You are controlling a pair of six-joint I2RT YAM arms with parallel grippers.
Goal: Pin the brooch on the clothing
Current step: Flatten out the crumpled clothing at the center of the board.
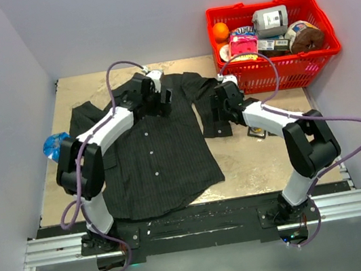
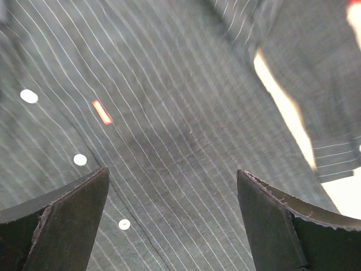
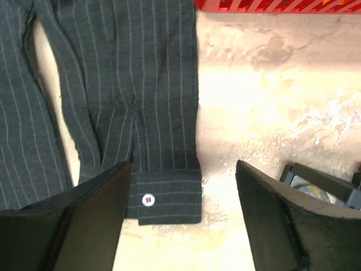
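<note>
Shirt [image 1: 152, 153] lies flat and front up on the tan table [image 1: 267, 163]. Its long axis runs from the collar at the far side to the hem at the near edge, along the reach of both arms. Top view: the left gripper [image 1: 163, 100] hangs over the upper chest just short of the collar, cloth directly beneath it. The right gripper [image 1: 220, 112] hangs over the cuff [image 1: 215, 130] of the sleeve on its own side. A small dark-framed item [image 1: 257, 133] sits on bare table under the right forearm, behind that gripper and to its outer side. It may be the brooch, but it is too small to confirm. The right arm is plainly the nearer to it. A red basket [image 1: 280, 71] of groceries stands ahead of the right gripper, and a blue object [image 1: 53, 145] lies beyond the left arm's elbow. Pale walls close in on three sides. Left wrist view: jaws spread wide with nothing between them. Pinstriped chest fills the frame below, with the red tag [image 2: 102, 112] and pale buttons [image 2: 80, 160] ahead and to one side of the fingers. Right wrist view: jaws wide and empty, the cuff directly below between the fingers, the sleeve running straight ahead. The dark item shows just outside the finger on the side away from the shirt. Judgement: the next move turns on the right gripper closing on the cuff beneath it.
</note>
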